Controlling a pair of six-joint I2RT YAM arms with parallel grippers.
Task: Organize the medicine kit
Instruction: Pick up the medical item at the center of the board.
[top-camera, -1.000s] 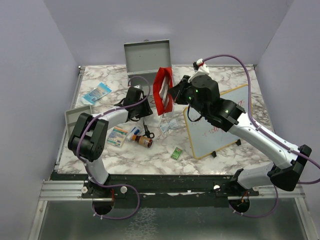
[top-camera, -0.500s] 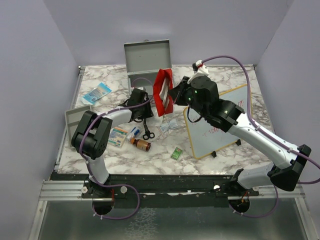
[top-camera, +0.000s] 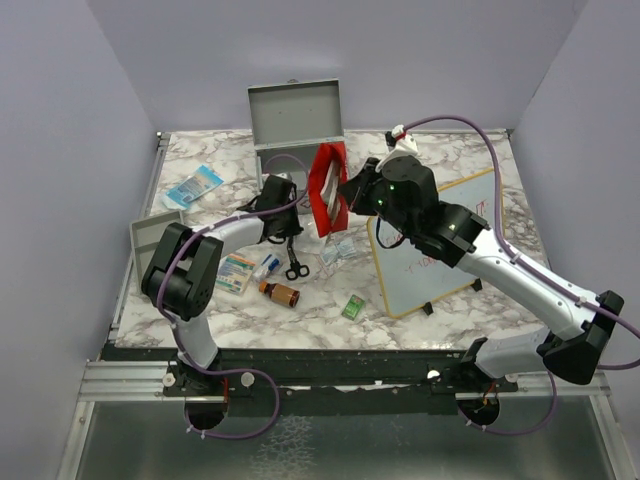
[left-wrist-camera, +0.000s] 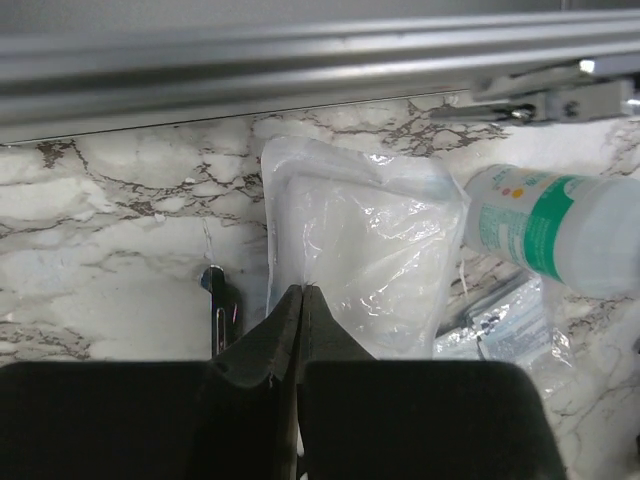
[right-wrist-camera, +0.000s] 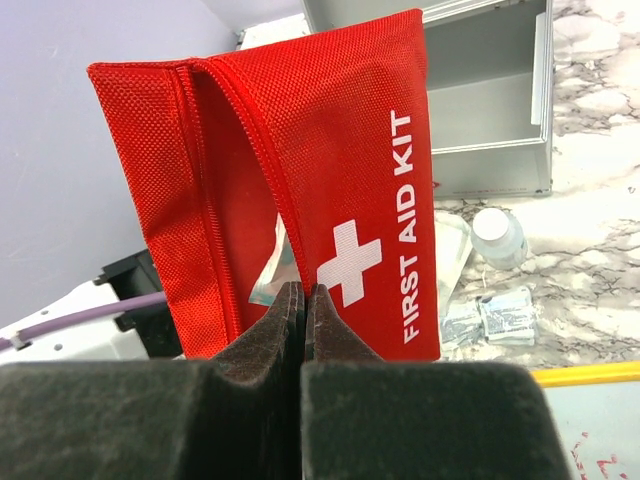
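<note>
The medicine kit (top-camera: 295, 115) is a grey metal box standing at the back of the table with its lid raised; its open tray (right-wrist-camera: 490, 110) shows behind the red pouch. My right gripper (top-camera: 347, 190) (right-wrist-camera: 305, 290) is shut on the zipper edge of a red "FIRST AID KIT" pouch (top-camera: 325, 185) (right-wrist-camera: 370, 170), holding it upright and open in front of the box. My left gripper (top-camera: 283, 226) (left-wrist-camera: 300, 290) is low on the table, shut on the near edge of a clear plastic pouch (left-wrist-camera: 360, 250).
A white bottle with a green label (left-wrist-camera: 560, 230) lies right of the clear pouch. Scissors (top-camera: 295, 262), a brown bottle (top-camera: 282, 293), a medicine box (top-camera: 236, 272) and a green packet (top-camera: 352, 307) lie in front. A whiteboard (top-camera: 440, 240) is right, a grey tray (top-camera: 150, 232) left.
My left gripper slid a little to the right and closed from half open onto the clear pouch's edge. The right gripper kept the red pouch up, nearly still.
</note>
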